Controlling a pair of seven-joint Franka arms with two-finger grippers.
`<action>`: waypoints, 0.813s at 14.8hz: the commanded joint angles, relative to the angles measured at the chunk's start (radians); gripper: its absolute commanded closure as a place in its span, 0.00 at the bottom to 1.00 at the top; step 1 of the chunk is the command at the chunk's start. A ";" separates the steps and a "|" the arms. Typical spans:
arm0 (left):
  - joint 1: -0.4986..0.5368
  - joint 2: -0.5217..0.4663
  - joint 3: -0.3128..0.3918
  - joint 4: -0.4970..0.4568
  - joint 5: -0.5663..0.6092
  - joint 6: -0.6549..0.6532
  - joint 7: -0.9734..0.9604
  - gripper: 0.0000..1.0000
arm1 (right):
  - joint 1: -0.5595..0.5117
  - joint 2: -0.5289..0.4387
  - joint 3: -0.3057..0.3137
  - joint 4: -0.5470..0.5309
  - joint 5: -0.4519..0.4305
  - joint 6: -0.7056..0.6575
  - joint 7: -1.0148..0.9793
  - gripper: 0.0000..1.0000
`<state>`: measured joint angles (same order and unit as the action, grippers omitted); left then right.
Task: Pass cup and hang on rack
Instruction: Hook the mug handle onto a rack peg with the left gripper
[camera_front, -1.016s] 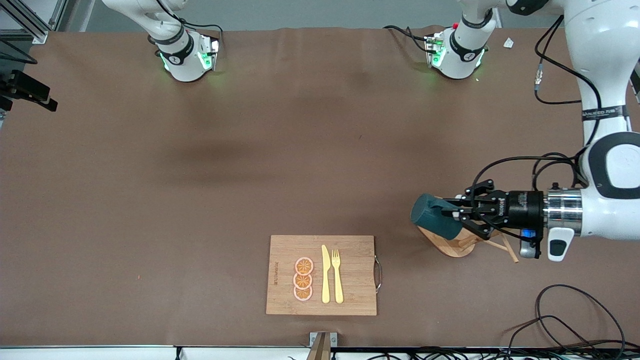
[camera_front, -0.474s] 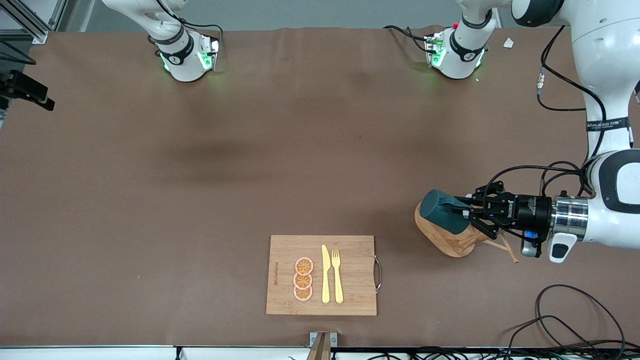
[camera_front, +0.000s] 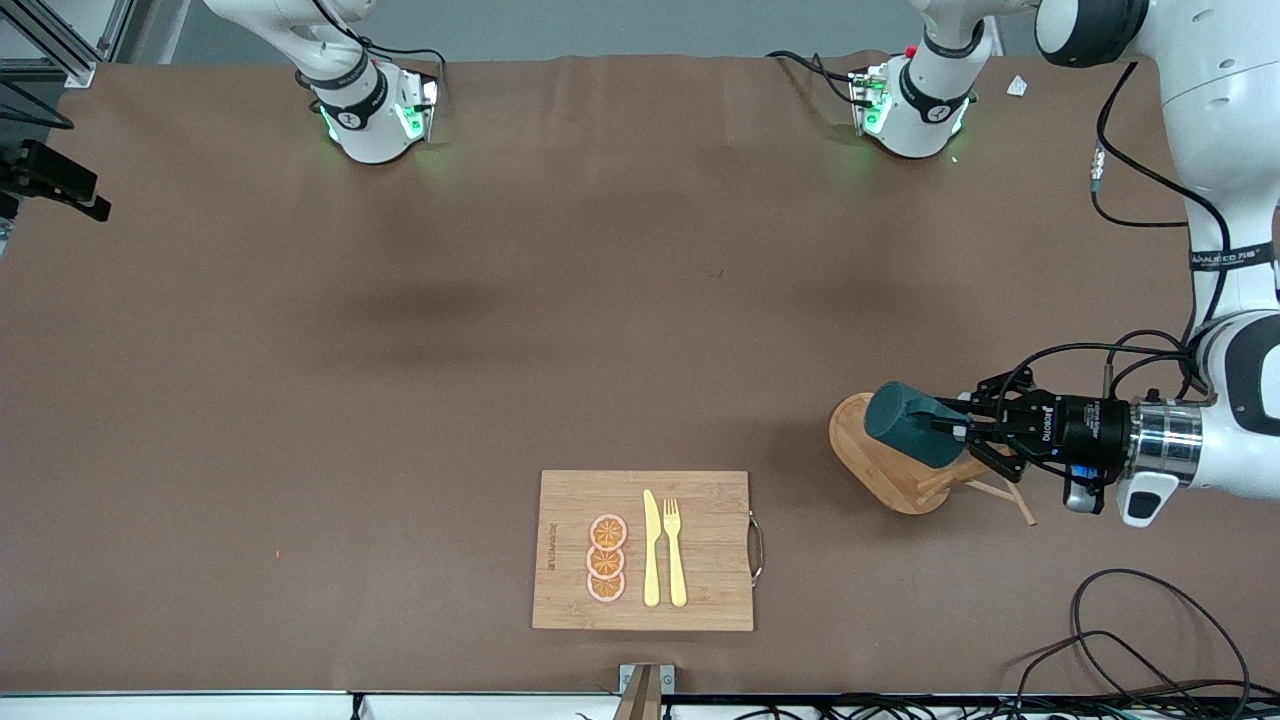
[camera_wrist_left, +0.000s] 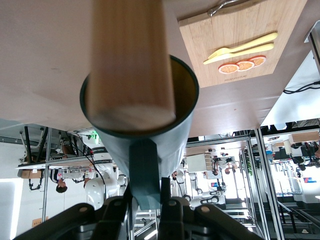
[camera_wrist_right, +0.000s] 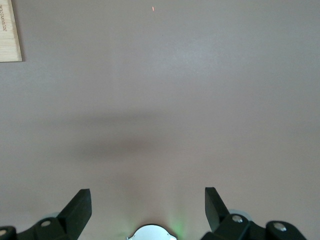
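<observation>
The dark teal cup (camera_front: 908, 424) lies on its side in the air over the wooden rack (camera_front: 862, 452), its closed bottom turned toward the right arm's end of the table. My left gripper (camera_front: 952, 428) is shut on the cup's handle. In the left wrist view the handle (camera_wrist_left: 145, 175) sits between the fingers of the left gripper (camera_wrist_left: 147, 194), and a blurred wooden part of the rack (camera_wrist_left: 129, 55) covers most of the cup's ochre mouth (camera_wrist_left: 182, 95). Thin pegs (camera_front: 1000, 494) show under the gripper. My right gripper (camera_wrist_right: 147, 210) is open and empty over bare table; it waits.
A bamboo cutting board (camera_front: 700, 600) with a yellow knife (camera_front: 651, 548), a fork (camera_front: 674, 550) and orange slices (camera_front: 606, 558) lies near the front edge; it also shows in the left wrist view (camera_wrist_left: 200, 37). Cables (camera_front: 1150, 640) lie at the left arm's end.
My left gripper has carried the cup toward the left arm's end of the table, over the rack, so more of the rack's oval base shows. The right arm has not moved.
</observation>
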<state>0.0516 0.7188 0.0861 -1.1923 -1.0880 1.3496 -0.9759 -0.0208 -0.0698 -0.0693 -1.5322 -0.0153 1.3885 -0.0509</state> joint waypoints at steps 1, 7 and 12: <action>0.025 0.007 -0.005 0.002 -0.023 -0.020 0.006 0.97 | -0.007 -0.028 0.010 -0.026 -0.009 -0.006 -0.007 0.00; 0.045 0.028 -0.003 0.002 -0.046 -0.020 0.017 0.97 | -0.007 -0.028 0.009 -0.026 -0.006 0.004 -0.007 0.00; 0.066 0.045 -0.003 0.002 -0.046 -0.020 0.029 0.97 | -0.005 -0.030 0.011 -0.026 -0.005 0.003 -0.007 0.00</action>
<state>0.0953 0.7577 0.0859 -1.1925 -1.1097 1.3480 -0.9625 -0.0208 -0.0699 -0.0685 -1.5321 -0.0153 1.3843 -0.0509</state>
